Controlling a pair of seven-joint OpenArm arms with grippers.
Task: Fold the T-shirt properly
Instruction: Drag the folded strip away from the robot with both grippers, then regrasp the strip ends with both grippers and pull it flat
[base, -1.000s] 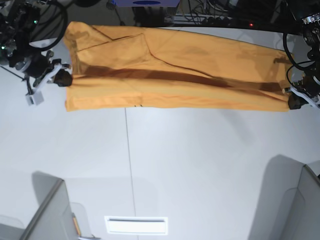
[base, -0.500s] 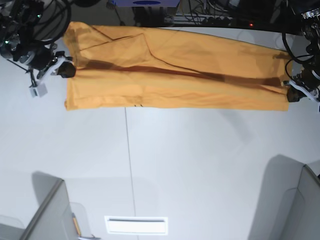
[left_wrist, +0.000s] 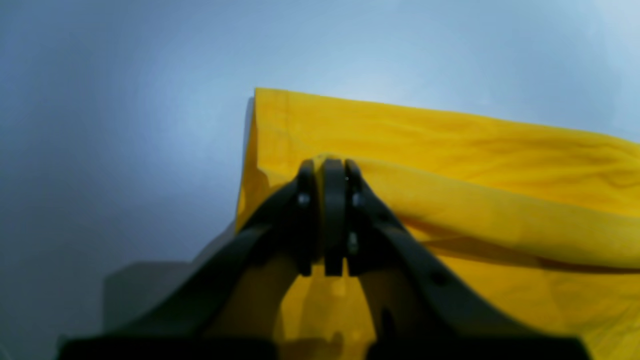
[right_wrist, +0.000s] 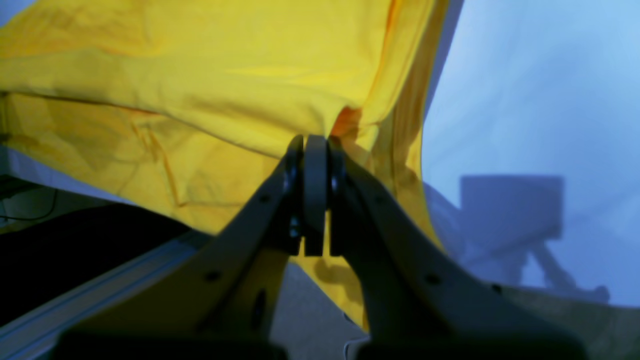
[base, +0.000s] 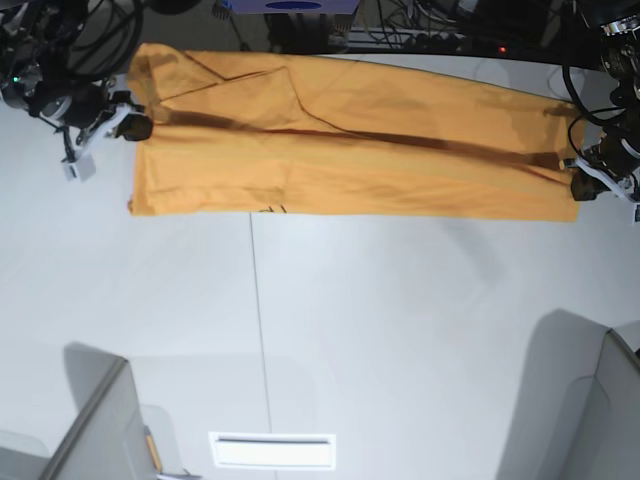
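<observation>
The T-shirt (base: 350, 150) is plain orange-yellow cloth, and it lies as one long band across the far part of the white tabletop (base: 380, 320), from the left side of the base view to the right side. It is folded lengthwise: an upper layer is brought over a lower one, and a dark shadow line runs along the band where the raised fold stands above the cloth under it. The near long edge lies flat and quite straight on the tabletop. On the left end, some creases go slanted from the far corner. The far edge reaches the dark back border of the tabletop.

In the wrist views the cloth (left_wrist: 450, 165) looks bright yellow and soft, with small wrinkles, and its hem corner stands up a little.

The left pincer (left_wrist: 326, 172) is pressed together on a fold of the cloth at the band's end — in the base view this is the right end (base: 578, 190). The right pincer (right_wrist: 315, 145) is also pressed together, pinching a bunch of the cloth (right_wrist: 225, 75) at the other end (base: 135, 128). Both ends are lifted slightly by the grip.

A thin seam line crosses the tabletop from the shirt's near edge toward the viewer.
</observation>
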